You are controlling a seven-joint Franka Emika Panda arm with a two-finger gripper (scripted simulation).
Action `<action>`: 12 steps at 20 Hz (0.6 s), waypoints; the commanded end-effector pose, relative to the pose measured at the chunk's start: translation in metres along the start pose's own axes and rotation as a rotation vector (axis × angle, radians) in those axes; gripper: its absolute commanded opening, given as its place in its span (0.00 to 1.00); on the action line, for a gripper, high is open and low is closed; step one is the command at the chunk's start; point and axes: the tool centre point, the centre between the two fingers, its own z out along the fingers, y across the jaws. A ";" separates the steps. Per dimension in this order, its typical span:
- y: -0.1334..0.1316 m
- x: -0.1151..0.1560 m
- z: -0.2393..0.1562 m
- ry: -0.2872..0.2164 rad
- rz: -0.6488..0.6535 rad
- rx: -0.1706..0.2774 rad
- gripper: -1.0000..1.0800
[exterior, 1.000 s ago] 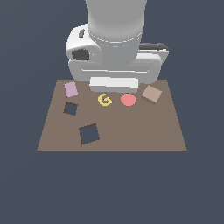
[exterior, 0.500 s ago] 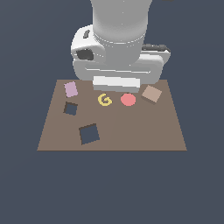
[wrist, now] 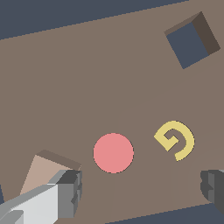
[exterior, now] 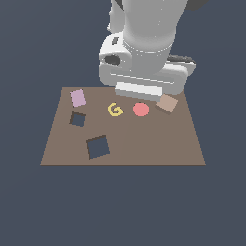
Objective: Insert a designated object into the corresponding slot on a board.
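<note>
The tan block [exterior: 166, 103] lies at the back of the brown board [exterior: 158, 144], toward the exterior view's right, partly under my hand. In the wrist view the tan block [wrist: 43, 173] shows beside one finger [wrist: 70, 190]. My gripper [wrist: 142, 188] is open and empty above the board, its jaws wide apart, near the red disc. The exterior view hides the fingers behind the hand. The larger tilted slot [exterior: 98, 147] is at the front toward the exterior view's left, and it also shows in the wrist view [wrist: 190, 39].
A red disc [exterior: 141, 109] and a yellow G-shaped piece [exterior: 115, 109] lie mid-board; they also show in the wrist view, the disc [wrist: 113, 153] and the G piece [wrist: 176, 140]. A lilac block [exterior: 78, 98] lies behind the smaller hole [exterior: 77, 119].
My arm has shifted toward the exterior view's right, closer to the tan block. The loose pieces have not moved.
</note>
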 end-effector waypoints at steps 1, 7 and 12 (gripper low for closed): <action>-0.010 -0.008 0.008 0.003 0.042 0.000 0.96; -0.041 -0.028 0.030 0.011 0.163 0.001 0.96; -0.065 -0.039 0.047 0.017 0.250 0.002 0.96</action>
